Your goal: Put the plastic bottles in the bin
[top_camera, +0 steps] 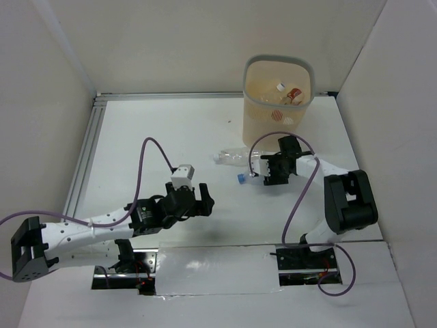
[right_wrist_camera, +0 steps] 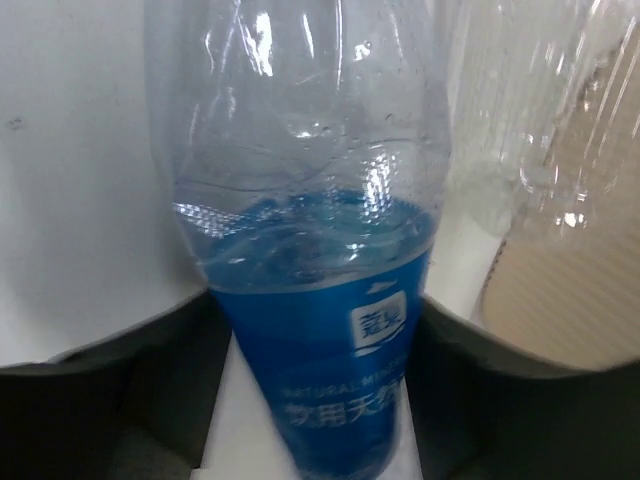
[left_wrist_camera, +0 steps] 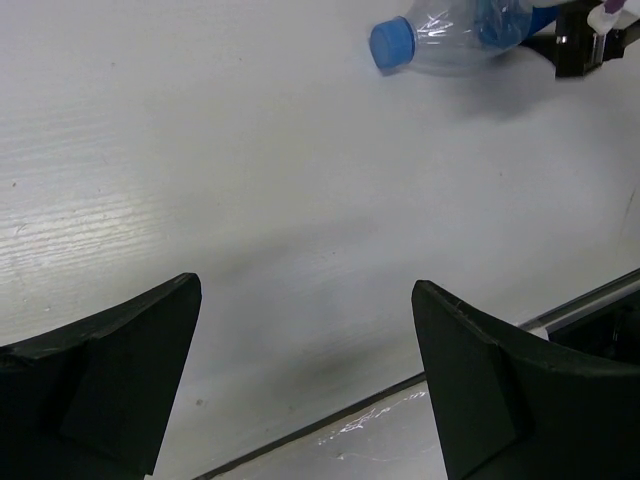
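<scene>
A clear plastic bottle with a blue label and blue cap [top_camera: 247,175] [left_wrist_camera: 450,40] [right_wrist_camera: 310,200] lies on the white table. My right gripper [top_camera: 265,171] [right_wrist_camera: 315,310] is closing on its labelled body, with a black finger on each side. A second clear bottle [top_camera: 233,156] [right_wrist_camera: 500,120] lies just beyond it, near the foot of the bin [top_camera: 278,113] [right_wrist_camera: 570,290]. The bin stands at the back right and holds a bottle with a red label [top_camera: 292,93]. My left gripper [top_camera: 194,198] [left_wrist_camera: 305,290] hangs open over bare table to the left, with nothing between its fingers.
White walls close in the table on the left, back and right. A metal rail [top_camera: 85,154] runs along the left edge. A dark seam [left_wrist_camera: 380,395] crosses the table near my left fingers. The right arm's cable [top_camera: 300,198] loops beside the blue-labelled bottle.
</scene>
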`<state>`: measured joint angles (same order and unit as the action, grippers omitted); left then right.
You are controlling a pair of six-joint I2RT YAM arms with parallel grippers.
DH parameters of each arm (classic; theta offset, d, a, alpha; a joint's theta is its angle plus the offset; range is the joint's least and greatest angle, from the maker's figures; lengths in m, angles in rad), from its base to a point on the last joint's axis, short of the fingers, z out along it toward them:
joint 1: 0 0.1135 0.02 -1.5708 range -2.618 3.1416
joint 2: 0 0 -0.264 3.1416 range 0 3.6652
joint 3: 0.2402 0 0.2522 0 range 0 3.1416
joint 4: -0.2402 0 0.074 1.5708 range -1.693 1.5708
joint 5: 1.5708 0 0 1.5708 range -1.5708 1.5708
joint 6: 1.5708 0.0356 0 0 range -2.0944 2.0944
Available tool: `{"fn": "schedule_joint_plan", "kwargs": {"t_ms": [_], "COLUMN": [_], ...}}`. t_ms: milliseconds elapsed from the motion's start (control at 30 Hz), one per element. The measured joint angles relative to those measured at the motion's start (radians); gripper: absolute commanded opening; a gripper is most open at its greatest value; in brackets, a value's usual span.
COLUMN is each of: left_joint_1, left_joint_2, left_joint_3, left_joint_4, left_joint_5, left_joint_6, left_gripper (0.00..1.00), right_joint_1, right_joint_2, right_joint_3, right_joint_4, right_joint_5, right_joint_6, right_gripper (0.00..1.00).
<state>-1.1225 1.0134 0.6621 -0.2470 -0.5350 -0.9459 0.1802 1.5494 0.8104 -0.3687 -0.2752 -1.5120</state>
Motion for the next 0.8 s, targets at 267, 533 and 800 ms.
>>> {"fn": "schedule_joint_plan", "kwargs": {"t_ms": [267,533,800], "left_joint_1": [0.000,0.000,0.000], "left_joint_2": [0.004,-0.014,0.023], "left_joint_3": [0.030,0.029,0.035], "left_joint_4": [-0.003,0.058,0.199], "left_joint_5": [-0.021,-0.025,0.019], "left_joint_6": [0.194,0.429,0.618], "left_gripper": [1.00,1.00,1.00], "right_joint_1": [-0.038,-0.045,-0.025], "right_joint_2": [0.000,-0.248,-0.436], "right_joint_3": [0.154,0.513,0.613], "right_joint_4": [-0.349,-0.773,-0.328], "right_joint_5": [-0.109,-0.442,-0.636], "right_joint_6": [-0.095,-0.085,0.542], "right_gripper": [0.36,0.35,0.36]}}
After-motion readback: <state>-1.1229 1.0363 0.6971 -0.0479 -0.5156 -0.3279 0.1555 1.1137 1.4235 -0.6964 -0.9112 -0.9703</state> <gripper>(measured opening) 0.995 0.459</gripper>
